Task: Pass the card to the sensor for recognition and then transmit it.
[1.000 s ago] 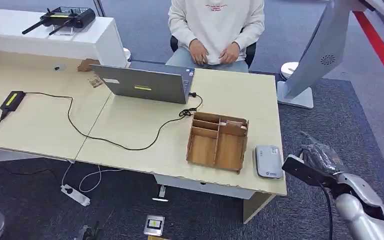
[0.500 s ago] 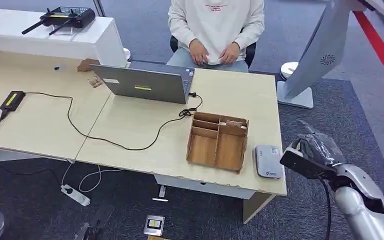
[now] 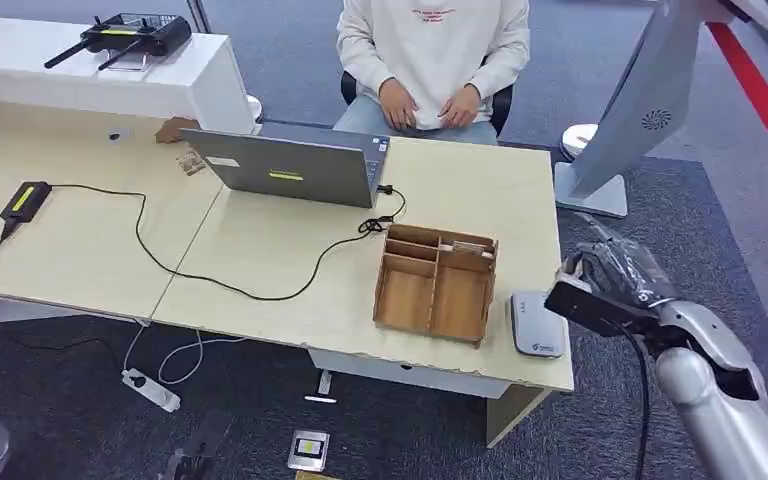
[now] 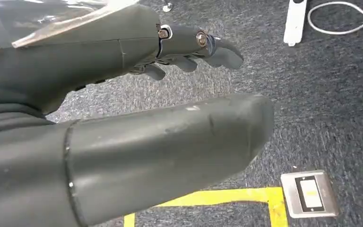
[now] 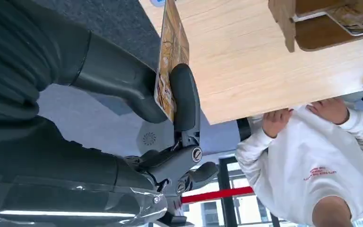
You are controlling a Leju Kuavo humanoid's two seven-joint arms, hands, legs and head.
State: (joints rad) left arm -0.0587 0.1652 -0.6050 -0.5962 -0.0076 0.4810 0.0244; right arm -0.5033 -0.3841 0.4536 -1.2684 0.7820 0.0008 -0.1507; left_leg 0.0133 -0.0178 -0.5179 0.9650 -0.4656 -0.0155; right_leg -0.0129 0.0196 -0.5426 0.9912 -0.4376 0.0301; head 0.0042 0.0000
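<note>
My right hand [image 3: 615, 278] hovers at the table's right edge, just right of the grey-white sensor [image 3: 537, 322] lying flat near the front corner. In the right wrist view the hand [image 5: 123, 85] pinches a patterned card [image 5: 170, 52] between the thumb and a finger, edge-on over the tabletop. My left hand [image 4: 75, 61] hangs over dark carpet, fingers stretched out and holding nothing.
A wooden organiser box [image 3: 435, 285] stands left of the sensor. Behind it are a laptop [image 3: 290, 165] and a black cable [image 3: 210, 275]. A person [image 3: 430, 50] sits at the far side, hands in lap. A white stand [image 3: 630, 110] rises right of the table [image 3: 260, 250].
My right hand, with the card, has risen and moved left, from beside the table's front right corner to right next to the sensor. Nothing else has moved.
</note>
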